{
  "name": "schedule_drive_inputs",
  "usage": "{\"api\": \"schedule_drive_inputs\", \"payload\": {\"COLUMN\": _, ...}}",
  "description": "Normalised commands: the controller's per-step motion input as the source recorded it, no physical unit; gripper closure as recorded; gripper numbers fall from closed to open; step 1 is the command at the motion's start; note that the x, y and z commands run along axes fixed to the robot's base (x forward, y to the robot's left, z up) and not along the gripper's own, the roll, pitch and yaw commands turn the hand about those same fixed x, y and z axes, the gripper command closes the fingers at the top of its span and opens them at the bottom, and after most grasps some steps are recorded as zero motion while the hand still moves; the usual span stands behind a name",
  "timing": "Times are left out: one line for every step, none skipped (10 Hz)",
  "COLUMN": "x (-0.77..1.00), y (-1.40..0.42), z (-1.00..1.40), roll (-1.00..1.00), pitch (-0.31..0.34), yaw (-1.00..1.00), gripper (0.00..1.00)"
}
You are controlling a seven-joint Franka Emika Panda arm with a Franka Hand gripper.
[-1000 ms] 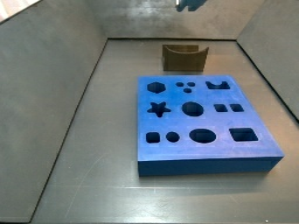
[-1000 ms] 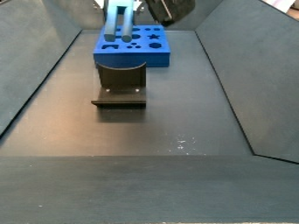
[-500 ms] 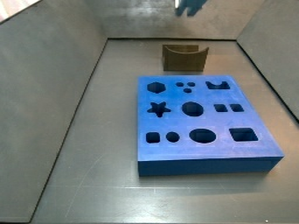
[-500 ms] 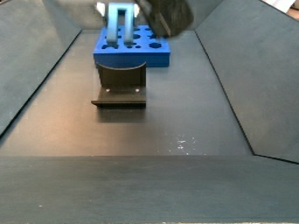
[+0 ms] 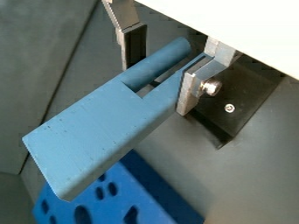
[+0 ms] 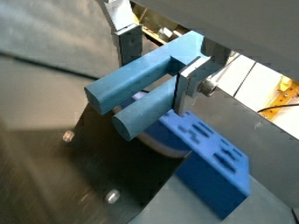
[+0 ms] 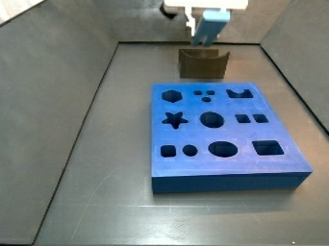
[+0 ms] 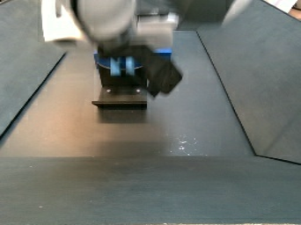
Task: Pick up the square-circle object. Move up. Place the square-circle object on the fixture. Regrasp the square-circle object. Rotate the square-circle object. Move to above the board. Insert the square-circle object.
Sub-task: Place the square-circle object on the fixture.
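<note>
A smooth dark grey floor [image 7: 90,183] is seen in both side views, closed in by plain grey slanted side walls [image 7: 52,58] and a back wall. A faint sheen is caught on the floor [image 8: 177,141].

One end effector [image 5: 163,66] with two silver fingers [image 5: 193,86], clamped on one square-circle object [image 5: 111,122] close above the fixture in a side view [image 7: 211,23]. One board [image 7: 226,135] with thirteen dark holes: one star, one hexagon, one oval, five circles, the rest squarish. One fixture [image 7: 202,64]. One floor [image 7: 103,154]
</note>
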Motion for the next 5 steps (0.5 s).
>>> {"api": "schedule_drive_inputs", "payload": {"x": 0.18, "y": 0.13, "z": -0.98, "roll": -0.21, "pitch": 0.034, "yaw": -0.21, "gripper": 1.0}}
{"api": "schedule_drive_inputs", "payload": {"x": 0.15, "y": 0.11, "z": -0.75, "roll": -0.17, "pitch": 0.004, "yaw": -0.19, "gripper": 1.0}}
{"api": "schedule_drive_inputs", "payload": {"x": 0.11, "y": 0.08, "z": -0.47, "roll": -0.14, "pitch": -0.024, "yaw": -0.16, "gripper": 1.0}}
{"api": "schedule_drive_inputs", "payload": {"x": 0.1, "y": 0.06, "z": -0.28, "roll": -0.12, "pitch": -0.042, "yaw": -0.13, "gripper": 1.0}}
{"api": "schedule_drive_inputs", "payload": {"x": 0.0, "y": 0.0, "z": 0.0, "roll": 0.0, "pitch": 0.0, "yaw": 0.0, "gripper": 0.0}}
